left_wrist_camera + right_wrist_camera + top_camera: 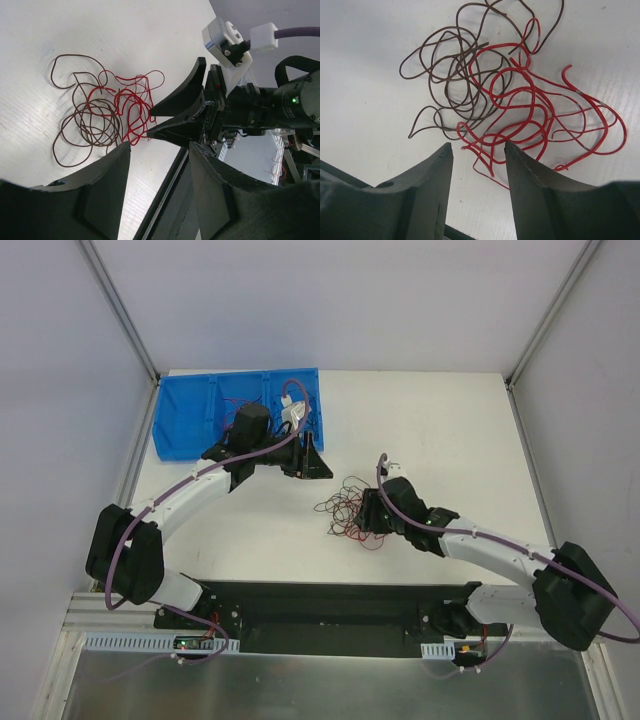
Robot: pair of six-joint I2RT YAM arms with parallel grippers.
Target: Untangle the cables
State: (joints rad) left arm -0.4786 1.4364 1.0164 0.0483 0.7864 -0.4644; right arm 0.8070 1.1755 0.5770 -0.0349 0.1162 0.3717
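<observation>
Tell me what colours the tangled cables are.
The cables are red and dark brown; clearest in the right wrist view.

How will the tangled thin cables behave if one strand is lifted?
Probably very floppy: the cables lie in loose, thin curls flat on the table. Likely light, so a push may slide the whole clump. Red and brown loops cross repeatedly, so lifting one would probably drag others.

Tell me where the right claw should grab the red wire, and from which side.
Grip the red wire at its outer loop, far right in the right wrist view, where it lies clear of the brown wire. Bring the right claw down from above, jaws across the strand: it lies flat, and there nothing brown would likely be caught.
</observation>
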